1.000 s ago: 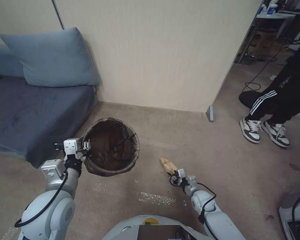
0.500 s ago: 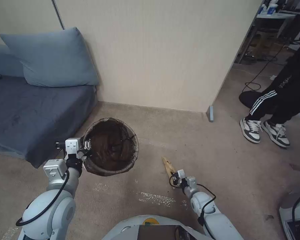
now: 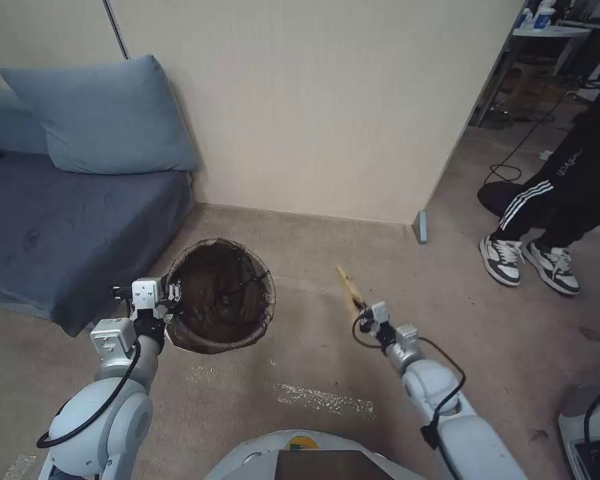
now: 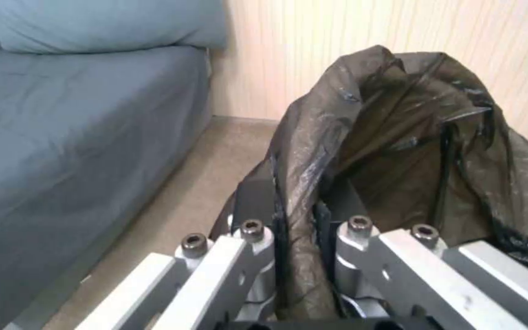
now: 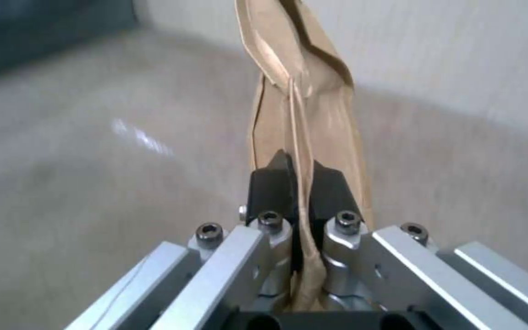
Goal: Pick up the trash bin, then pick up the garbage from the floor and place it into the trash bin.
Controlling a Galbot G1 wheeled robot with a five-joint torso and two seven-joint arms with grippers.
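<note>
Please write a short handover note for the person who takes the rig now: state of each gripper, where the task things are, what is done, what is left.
Left gripper: shut on the trash bin, pinching its bag-lined rim on the sofa side.
Right gripper: shut on the brown paper wrapper, held clear of the carpet, to the right of the bin and apart from it.
Done: bin gripped, wrapper picked up.
Left: bring the wrapper over the bin's opening and release it there.
</note>
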